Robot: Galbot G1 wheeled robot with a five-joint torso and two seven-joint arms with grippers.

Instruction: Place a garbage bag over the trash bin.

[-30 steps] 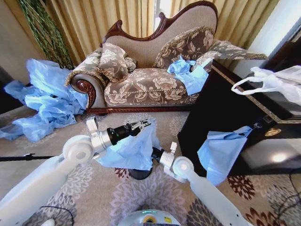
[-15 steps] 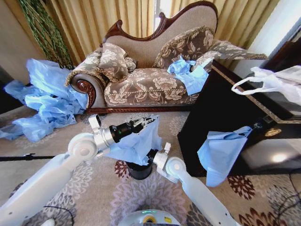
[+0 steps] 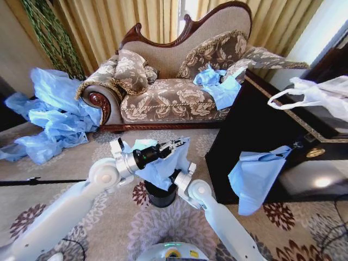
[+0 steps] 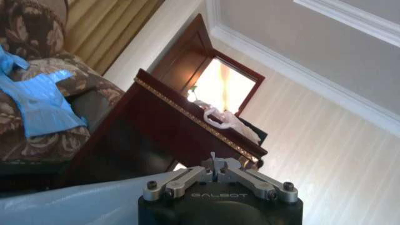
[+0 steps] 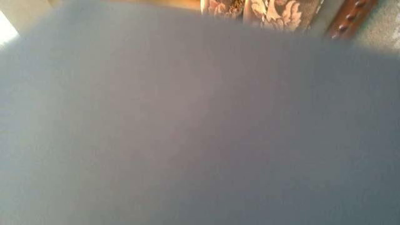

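Observation:
The light-blue garbage bag (image 3: 156,169) hangs over the small black trash bin (image 3: 161,197), which stands on the patterned carpet in the head view. The bin's lower body shows below the plastic. My left gripper (image 3: 178,144) reaches in from the left above the bin and is shut on the bag's upper edge. In the left wrist view my left gripper (image 4: 214,169) pinches a sliver of plastic, and the garbage bag (image 4: 75,206) trails beside it. My right gripper (image 3: 175,176) goes under the bag at the bin's right side, and the plastic hides its tip. In the right wrist view, blurred garbage bag plastic (image 5: 200,122) covers the lens.
A carved sofa (image 3: 174,92) stands behind the bin with a blue bag (image 3: 217,84) on it. A dark wooden cabinet (image 3: 255,125) is close on the right, with another blue bag (image 3: 253,176) and a white handled bag (image 3: 321,95). Blue sheeting (image 3: 54,114) is heaped at the left.
My left gripper has carried the bag's edge to the right and farther over the bin. The bag now hangs higher, so more of the bin shows. My right arm has shifted left under the bag.

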